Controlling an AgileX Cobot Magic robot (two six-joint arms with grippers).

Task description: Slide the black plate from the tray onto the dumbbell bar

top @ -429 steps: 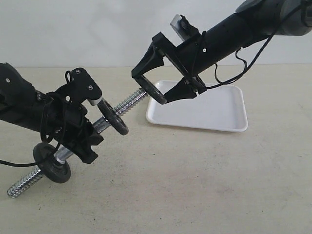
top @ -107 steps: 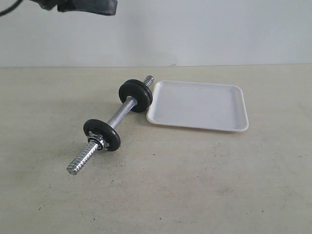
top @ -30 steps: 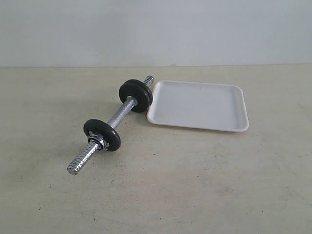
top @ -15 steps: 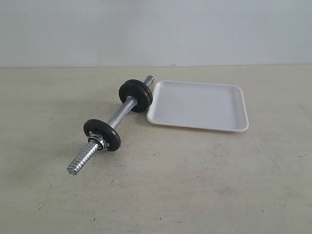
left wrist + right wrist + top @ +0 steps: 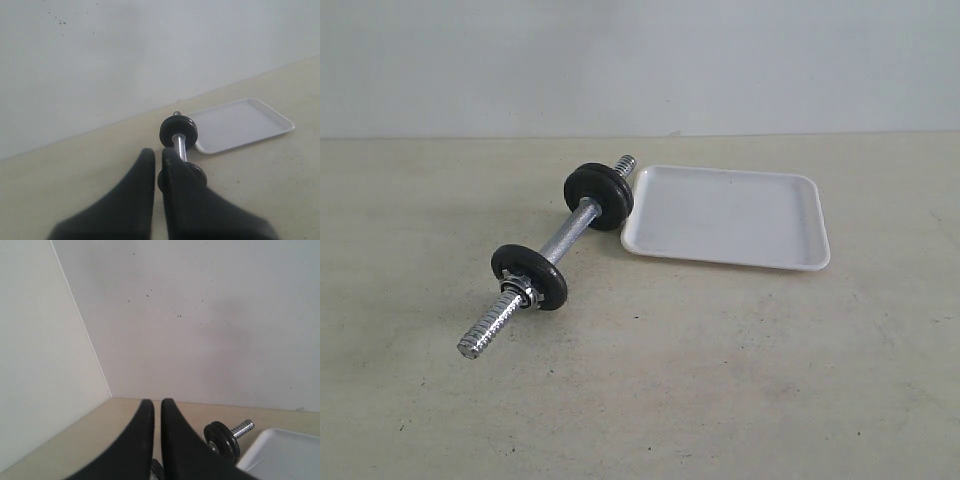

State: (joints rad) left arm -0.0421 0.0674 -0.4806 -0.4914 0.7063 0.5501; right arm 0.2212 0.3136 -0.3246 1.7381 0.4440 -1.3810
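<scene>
Honestly, black plate (image 5: 618, 188) is on the dumbbell bar (image 5: 560, 240), so park left gripper (image 5: 158, 152) and right gripper (image 5: 157, 402), both closed on nothing, well clear.

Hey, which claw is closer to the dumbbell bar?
Left, probably. The left claw, shut, points straight along the dumbbell bar, partly hiding its near disc. The right claw, shut, faces the wall, the bar's end off to one side.
</scene>
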